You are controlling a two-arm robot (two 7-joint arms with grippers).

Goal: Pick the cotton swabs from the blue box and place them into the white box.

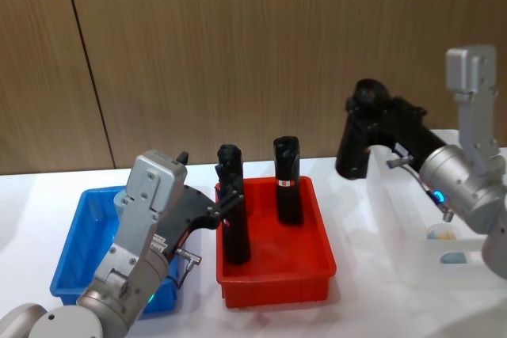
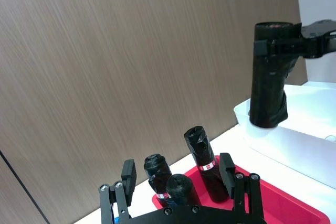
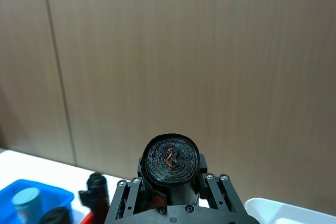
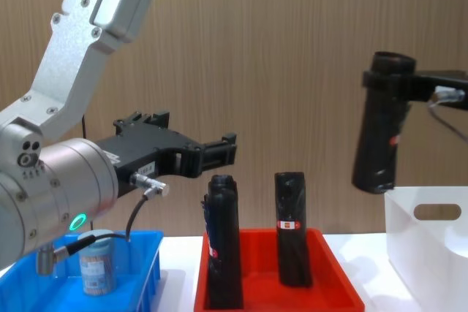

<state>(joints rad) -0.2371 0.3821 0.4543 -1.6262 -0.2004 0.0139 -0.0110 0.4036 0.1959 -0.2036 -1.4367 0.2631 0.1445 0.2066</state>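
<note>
1. A white, smooth table (image 1: 198,318) carried everything.
2. A bright blue shallow plastic bin (image 1: 75,255) lay at its left.
3. A red plastic tray (image 1: 317,271) sat in the middle.
4. A white plastic bin (image 4: 409,246) stood at the right.

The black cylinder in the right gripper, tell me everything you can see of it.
The black cylinder looks like a tightly wound roll of thin black film; from above, its end shows coiled layers with a red scrap at the centre. A small red mark sits on its side. It hangs nearly upright, slightly tilted, in the air by the left side of the white box, touching nothing but the right gripper, whose jaws clamp its top end.
</note>
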